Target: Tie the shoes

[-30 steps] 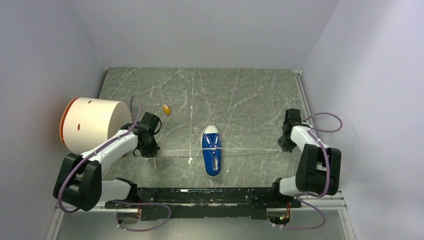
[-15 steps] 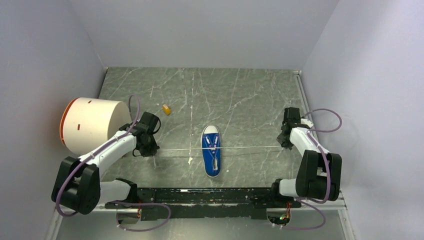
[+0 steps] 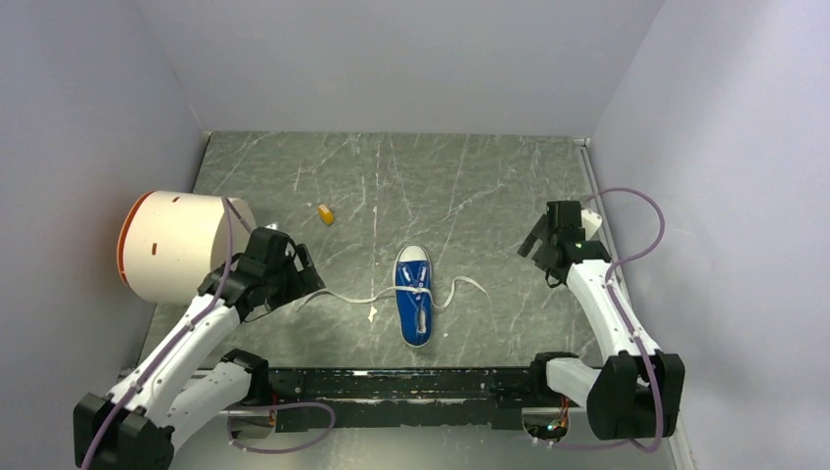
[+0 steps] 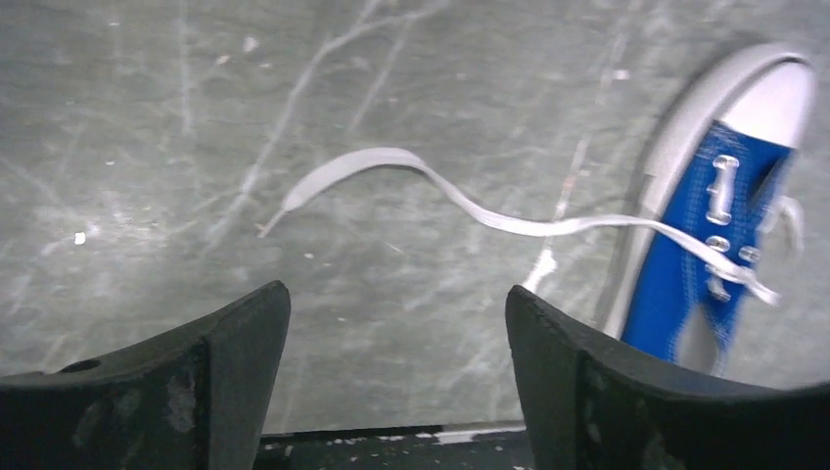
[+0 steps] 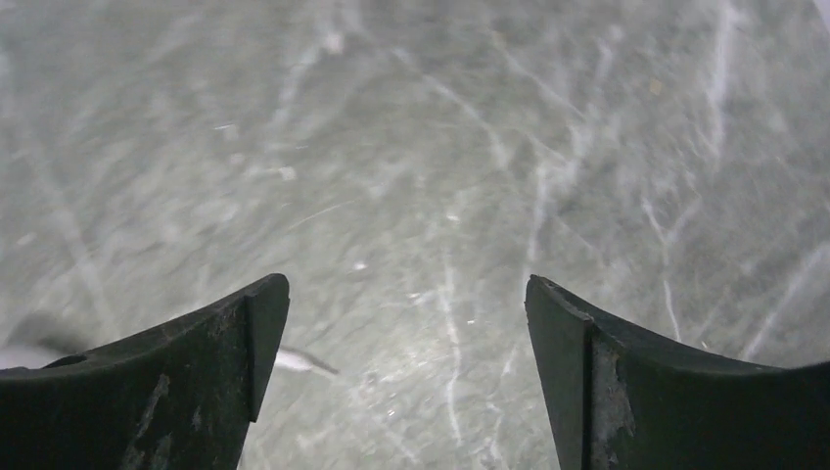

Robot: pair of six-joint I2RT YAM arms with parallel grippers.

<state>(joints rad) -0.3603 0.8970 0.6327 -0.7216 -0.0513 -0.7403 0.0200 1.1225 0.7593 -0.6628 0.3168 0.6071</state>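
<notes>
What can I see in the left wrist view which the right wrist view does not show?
Only the left wrist view shows the blue sneaker and one white lace lying slack from it. Only the right wrist view shows a blurred pale tip, perhaps the other lace end. Shared: the grey table, and the left pincer and right pincer each open, empty.

Soft, even light falls from above, and the shoe casts barely any shadow beside it. The 2 wrist views are motion-blurred, and the table glares pale in the right one.
</notes>
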